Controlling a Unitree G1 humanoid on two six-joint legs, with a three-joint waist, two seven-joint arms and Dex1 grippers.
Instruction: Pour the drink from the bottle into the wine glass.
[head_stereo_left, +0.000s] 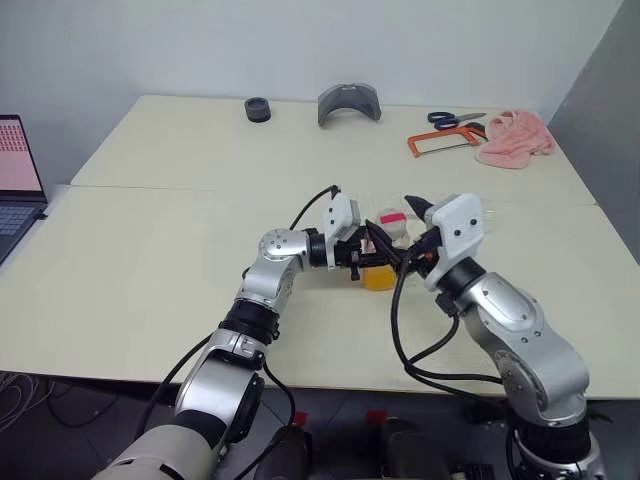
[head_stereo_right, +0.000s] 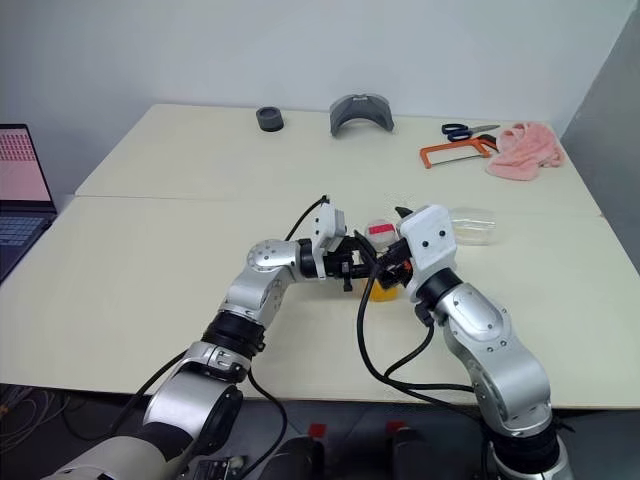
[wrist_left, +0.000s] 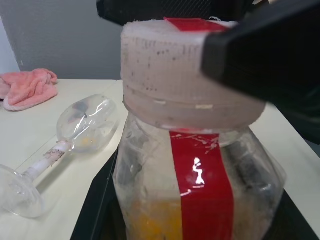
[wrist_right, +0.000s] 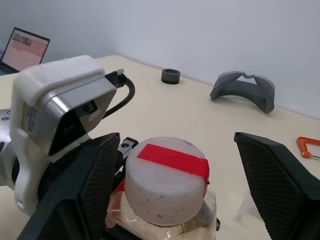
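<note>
The bottle (head_stereo_left: 384, 262) stands upright near the table's front middle, with my left gripper (head_stereo_left: 372, 256) shut on its body from the left. It is clear plastic (wrist_left: 200, 190) with a red stripe and a white cap (wrist_right: 167, 182) marked red. The orange drink (head_stereo_left: 380, 279) fills its lower part. My right gripper (head_stereo_left: 406, 233) is open, its fingers (wrist_right: 92, 190) standing either side of the cap, the right one well clear of it. The wine glass (wrist_left: 75, 135) lies on its side on the table just right of the bottle (head_stereo_right: 470, 224), partly behind my right wrist.
A laptop (head_stereo_left: 15, 165) sits at the far left edge. Along the back of the table (head_stereo_left: 150, 260) are a black ring (head_stereo_left: 258, 109), a grey curved piece (head_stereo_left: 349, 103), blue-handled scissors (head_stereo_left: 455, 118), an orange saw frame (head_stereo_left: 445, 141) and a pink cloth (head_stereo_left: 515, 137).
</note>
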